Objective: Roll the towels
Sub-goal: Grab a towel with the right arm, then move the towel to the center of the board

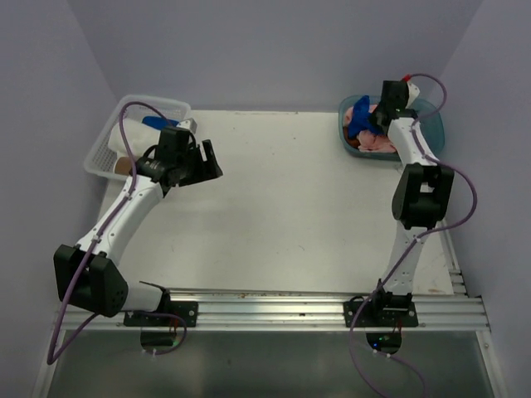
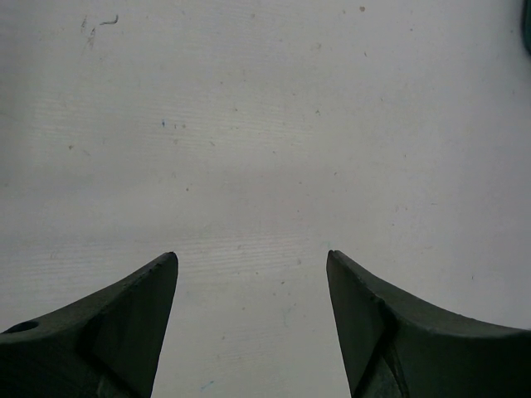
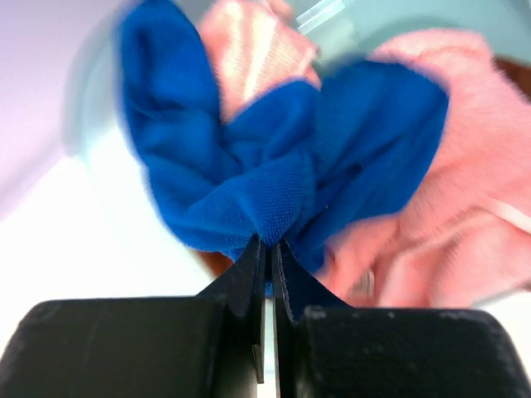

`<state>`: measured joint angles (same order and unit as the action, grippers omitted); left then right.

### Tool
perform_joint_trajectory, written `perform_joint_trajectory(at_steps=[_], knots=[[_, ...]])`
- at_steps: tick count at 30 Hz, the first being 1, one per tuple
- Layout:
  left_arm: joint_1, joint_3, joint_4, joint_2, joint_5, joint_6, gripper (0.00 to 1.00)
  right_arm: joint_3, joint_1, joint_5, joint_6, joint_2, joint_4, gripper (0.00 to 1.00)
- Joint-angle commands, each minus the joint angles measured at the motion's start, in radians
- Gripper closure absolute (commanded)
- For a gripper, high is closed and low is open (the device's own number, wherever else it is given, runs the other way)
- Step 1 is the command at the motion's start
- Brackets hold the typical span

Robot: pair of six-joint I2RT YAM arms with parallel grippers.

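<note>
A royal blue towel [image 3: 265, 174] bunches up between the tips of my right gripper [image 3: 270, 242], which is shut on a pinch of it. Pink towels [image 3: 465, 191] lie under and beside it in the teal tub [image 1: 431, 124] at the far right of the table. From above, the blue towel [image 1: 359, 120] shows at the tub's left side under the right wrist. My left gripper [image 2: 251, 259] stands open over bare white table with nothing between its fingers; in the top view the left gripper [image 1: 207, 159] is beside the basket.
A white mesh basket [image 1: 106, 149] stands at the far left corner, with something blue and something brown inside. Purple walls close in the table at the back and on both sides. The aluminium rail with both arm bases runs along the near edge.
</note>
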<state>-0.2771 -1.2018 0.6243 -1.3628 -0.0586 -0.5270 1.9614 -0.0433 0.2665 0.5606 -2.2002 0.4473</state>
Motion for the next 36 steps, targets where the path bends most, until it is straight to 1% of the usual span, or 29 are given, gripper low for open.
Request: perform_joint_trajectory(at_steps=[1, 2, 3, 5, 6, 8, 9, 11, 12, 13, 14, 15, 16, 17, 18, 19, 20, 21, 22, 23, 24, 25, 27, 28, 29, 31, 33, 35, 36], knots=[[-0.005, -0.013, 0.006, 0.021, 0.016, 0.025, 0.24, -0.111, 0.002, -0.042, -0.028, 0.320, -0.153, 1.00], [-0.005, -0.036, 0.011, 0.018, 0.019, 0.036, 0.24, -0.143, 0.002, -0.056, -0.033, 0.367, -0.163, 1.00], [-0.005, -0.051, 0.018, 0.014, 0.022, 0.044, 0.24, -0.201, 0.002, -0.081, -0.037, 0.457, -0.176, 1.00], [-0.004, -0.096, 0.028, 0.001, 0.031, 0.064, 0.24, -0.242, 0.008, -0.140, -0.054, 0.529, -0.179, 1.00], [-0.004, -0.110, 0.040, -0.004, 0.034, 0.068, 0.24, -0.271, 0.014, -0.154, -0.065, 0.601, -0.171, 1.00], [0.003, -0.151, 0.052, -0.016, 0.037, 0.079, 0.23, -0.311, 0.036, -0.180, -0.100, 0.678, -0.151, 1.00], [0.006, -0.163, 0.061, -0.018, 0.037, 0.082, 0.23, -0.365, 0.072, -0.185, -0.111, 0.750, -0.153, 1.00], [0.030, -0.186, 0.067, -0.019, 0.023, 0.070, 0.24, -0.430, 0.138, -0.200, -0.134, 0.831, -0.151, 1.00], [0.044, -0.189, 0.072, -0.021, 0.014, 0.059, 0.24, -0.499, 0.169, -0.196, -0.140, 0.867, -0.147, 1.00], [0.064, -0.189, 0.069, -0.018, -0.028, 0.050, 0.24, -0.537, 0.247, -0.188, -0.149, 0.942, -0.144, 1.00], [0.113, -0.183, 0.065, -0.016, -0.061, 0.036, 0.24, -0.577, 0.287, -0.181, -0.148, 0.973, -0.141, 1.00], [0.143, -0.179, 0.052, -0.015, -0.091, 0.032, 0.24, -0.661, 0.325, -0.174, -0.134, 1.008, -0.134, 1.00], [0.195, -0.170, 0.046, -0.010, -0.131, 0.027, 0.24, -0.714, 0.400, -0.185, -0.093, 1.061, -0.162, 1.00], [0.216, -0.165, 0.042, -0.010, -0.138, 0.024, 0.24, -0.766, 0.437, -0.196, -0.065, 1.086, -0.180, 1.00], [0.225, -0.165, 0.032, -0.010, -0.138, 0.025, 0.24, -0.867, 0.471, -0.214, -0.036, 1.103, -0.200, 1.00], [0.228, -0.165, 0.032, -0.021, -0.142, 0.025, 0.24, -0.912, 0.540, -0.220, 0.022, 1.114, -0.235, 1.00], [0.228, -0.163, 0.031, -0.022, -0.147, 0.024, 0.24, -0.949, 0.572, -0.223, 0.051, 1.122, -0.245, 1.00], [0.228, -0.160, 0.023, -0.027, -0.153, 0.022, 0.24, -1.010, 0.610, -0.228, 0.070, 1.119, -0.258, 1.00], [0.228, -0.142, 0.012, -0.028, -0.171, 0.019, 0.24, -1.027, 0.681, -0.224, 0.070, 1.108, -0.260, 1.00], [0.228, -0.128, 0.000, -0.027, -0.190, 0.016, 0.24, -1.032, 0.709, -0.214, 0.059, 1.070, -0.239, 0.91], [0.225, -0.114, -0.029, -0.024, -0.208, 0.016, 0.24, -1.015, 0.724, -0.210, 0.042, 1.041, -0.204, 0.67], [0.202, -0.096, -0.037, -0.028, -0.210, 0.018, 0.23, -1.000, 0.727, -0.170, 0.012, 1.019, -0.096, 0.63], [0.146, -0.088, -0.020, -0.042, -0.181, 0.025, 0.23, -1.004, 0.727, -0.081, -0.002, 1.017, -0.015, 0.56], [0.068, -0.072, -0.017, -0.059, -0.149, 0.027, 0.22, -1.021, 0.715, -0.046, -0.011, 1.036, 0.004, 0.50], [0.024, -0.056, -0.015, -0.068, -0.144, 0.024, 0.22, -1.042, 0.703, -0.024, -0.014, 1.060, 0.002, 0.50], [-0.060, 0.017, -0.037, -0.090, -0.142, 0.010, 0.22, -1.101, 0.639, -0.065, -0.007, 1.105, 0.004, 0.50], [-0.102, 0.103, -0.114, -0.108, -0.184, -0.016, 0.23, -1.148, 0.609, -0.122, 0.024, 1.111, -0.001, 0.50], [-0.129, 0.135, -0.150, -0.130, -0.193, -0.040, 0.23, -1.177, 0.609, -0.160, 0.045, 1.096, -0.031, 0.49], [-0.143, 0.142, -0.172, -0.145, -0.199, -0.047, 0.23, -1.199, 0.609, -0.218, 0.056, 1.076, -0.045, 0.48]])
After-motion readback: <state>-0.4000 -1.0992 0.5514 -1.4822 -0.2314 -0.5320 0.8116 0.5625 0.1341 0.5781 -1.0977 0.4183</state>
